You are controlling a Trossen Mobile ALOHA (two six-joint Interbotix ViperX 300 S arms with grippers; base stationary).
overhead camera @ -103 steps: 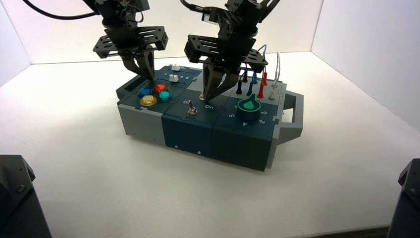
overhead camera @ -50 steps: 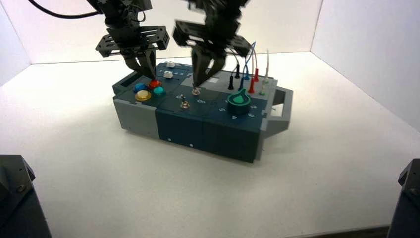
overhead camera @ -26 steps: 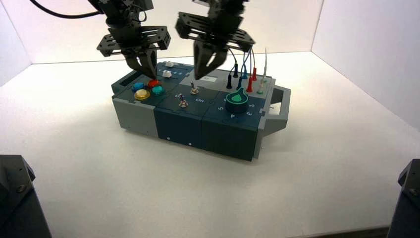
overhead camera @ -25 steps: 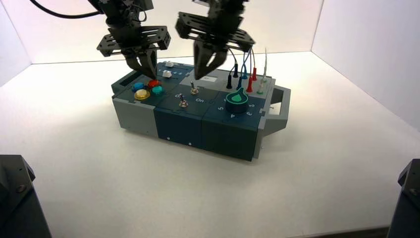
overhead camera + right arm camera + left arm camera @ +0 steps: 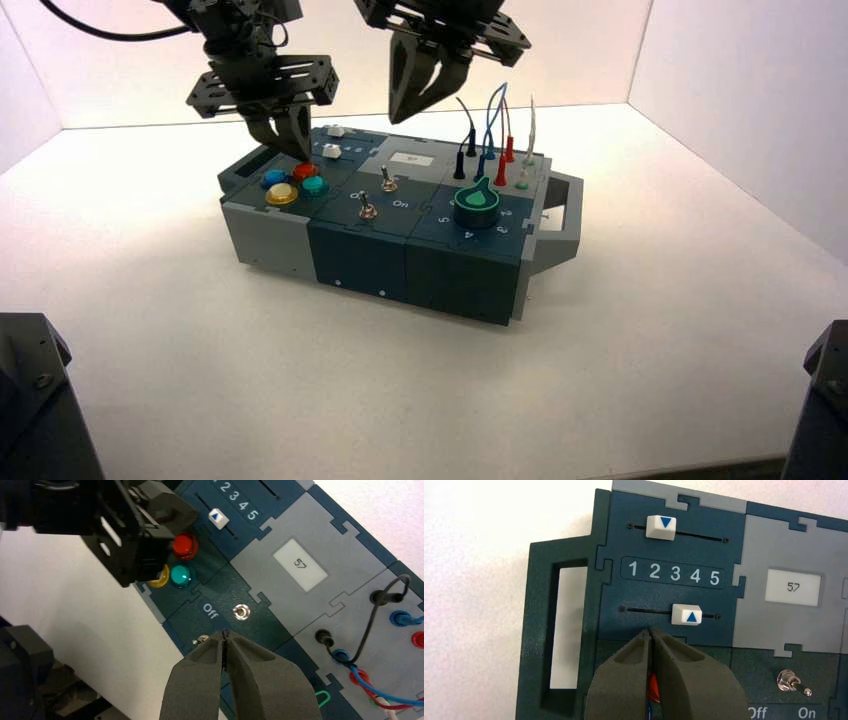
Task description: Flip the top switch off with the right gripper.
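The top switch, a small silver toggle, stands at the rear of the twin pair on the dark box, just in front of the grey panel. My right gripper is shut and empty, raised well above and behind the switch. In the right wrist view the switch lies beyond the closed tips, next to the "Off" lettering. In the left wrist view its lever slants toward the "On" lettering. My left gripper is shut, with its tips over the red button.
The front toggle is close by. The green knob and the plugged wires stand on the box's right part, and the box has a handle. Two white sliders and a display reading 57 sit at the rear.
My right gripper has lifted from the top switch and risen high above the box. The box has slid to the left. My left gripper stays by the red button.
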